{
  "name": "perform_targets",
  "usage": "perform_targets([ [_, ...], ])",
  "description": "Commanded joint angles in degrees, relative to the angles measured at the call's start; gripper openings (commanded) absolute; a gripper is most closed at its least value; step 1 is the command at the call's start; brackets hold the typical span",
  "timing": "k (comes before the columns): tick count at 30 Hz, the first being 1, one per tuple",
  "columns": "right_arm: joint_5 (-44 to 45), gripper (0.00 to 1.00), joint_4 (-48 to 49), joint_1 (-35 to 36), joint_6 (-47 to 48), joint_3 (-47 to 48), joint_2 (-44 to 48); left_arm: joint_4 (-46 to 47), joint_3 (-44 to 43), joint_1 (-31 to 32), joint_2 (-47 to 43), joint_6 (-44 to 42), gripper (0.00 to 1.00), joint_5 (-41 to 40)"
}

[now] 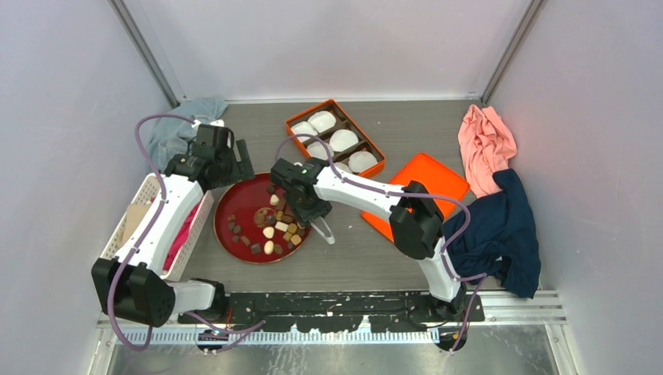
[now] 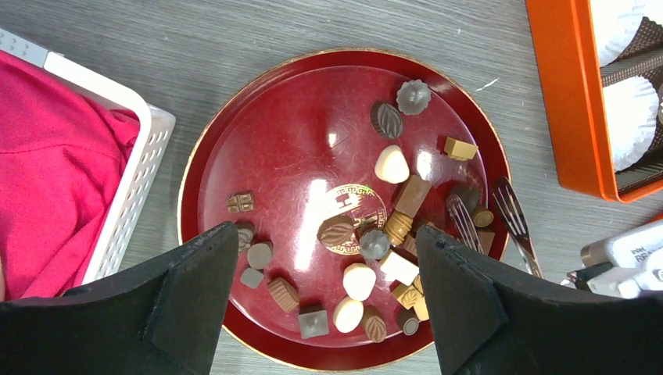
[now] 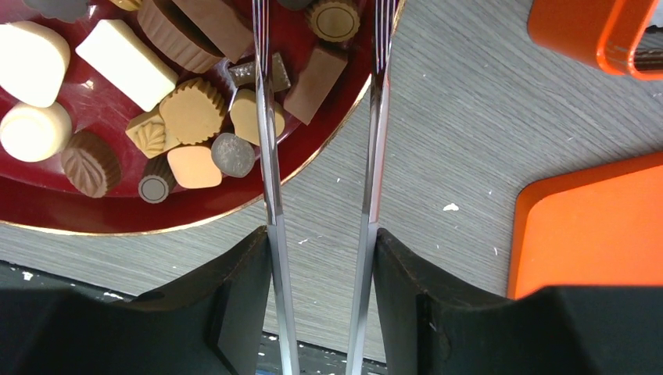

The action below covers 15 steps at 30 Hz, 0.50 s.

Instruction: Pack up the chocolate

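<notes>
Holding metal tongs (image 3: 270, 195) in right gripper (image 3: 320, 262); tong arms narrowly apart, one round chocolate (image 3: 332, 17) lying between them near red plate's (image 2: 297, 125) right rim; other pieces scattered on plate; left gripper (image 2: 327, 258) spread wide above plate.

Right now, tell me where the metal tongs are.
The metal tongs are held in the right tool, their tips at the right edge of the red plate beside the chocolate, with the flat orange tray to their right.
</notes>
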<state>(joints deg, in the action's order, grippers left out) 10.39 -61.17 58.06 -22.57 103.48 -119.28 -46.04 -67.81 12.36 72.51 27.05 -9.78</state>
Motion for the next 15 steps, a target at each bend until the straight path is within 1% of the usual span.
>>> perform_targets([
  [1,0.64,0.54,-1.67,0.37,1.42,4.22,1.94,1.81,0.13,-0.09,-1.49,0.68,0.84,0.40],
  [15,-0.81,0.53,-2.66,0.32,3.22,6.52,-1.86,2.14,0.31,-0.09,-1.49,0.68,0.84,0.73],
])
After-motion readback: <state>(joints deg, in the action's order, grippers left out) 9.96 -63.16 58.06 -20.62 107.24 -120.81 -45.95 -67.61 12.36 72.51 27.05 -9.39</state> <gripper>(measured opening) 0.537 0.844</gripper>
